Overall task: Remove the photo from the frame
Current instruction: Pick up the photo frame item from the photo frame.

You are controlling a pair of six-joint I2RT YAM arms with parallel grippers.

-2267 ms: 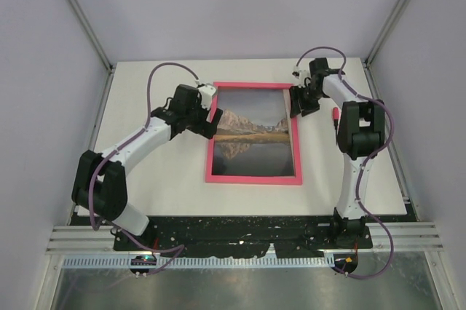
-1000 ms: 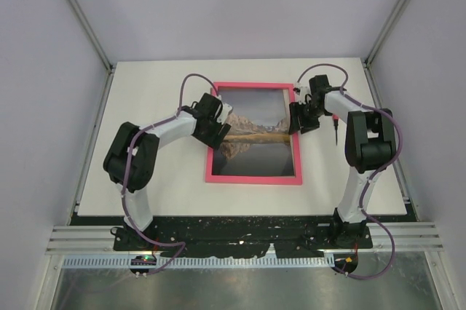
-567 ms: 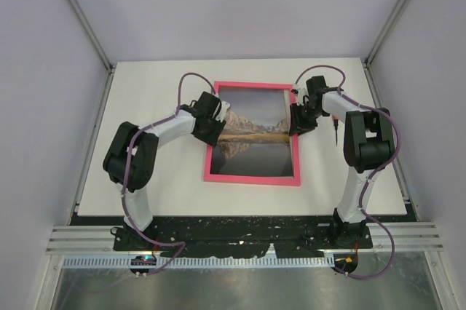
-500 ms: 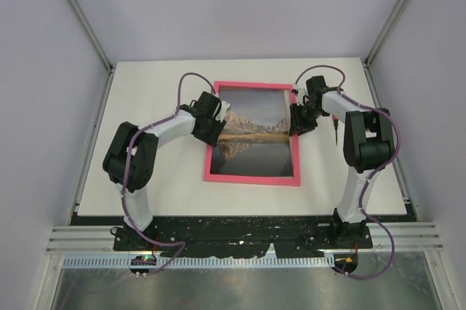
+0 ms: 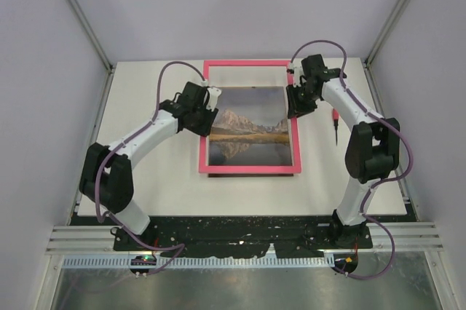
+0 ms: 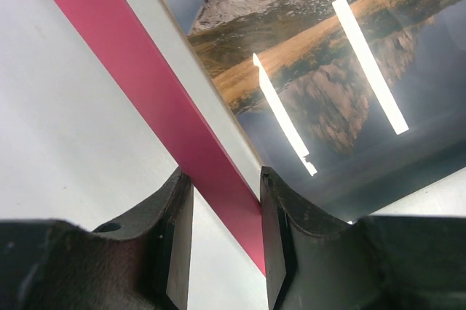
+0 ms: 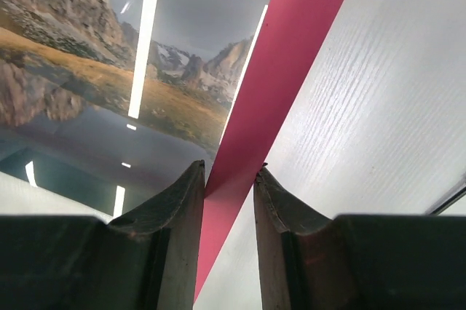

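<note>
Pink and thin, the rectangular picture frame [image 5: 246,63] now stands raised at its far rail, whereas a moment ago it lay flat around the mountain-and-lake photo [image 5: 251,132]. The print lies on the white bench [image 5: 135,99], so we judge separation begun. We count 1 frame, 1 photo and 2 claws: the left claw [image 6: 223,179] and right claw [image 7: 228,172] each clench a side rail.

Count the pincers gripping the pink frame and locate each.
2. The left pincer clamps the frame's left rail; the right pincer clamps its right rail. Neither is hidden.
</note>
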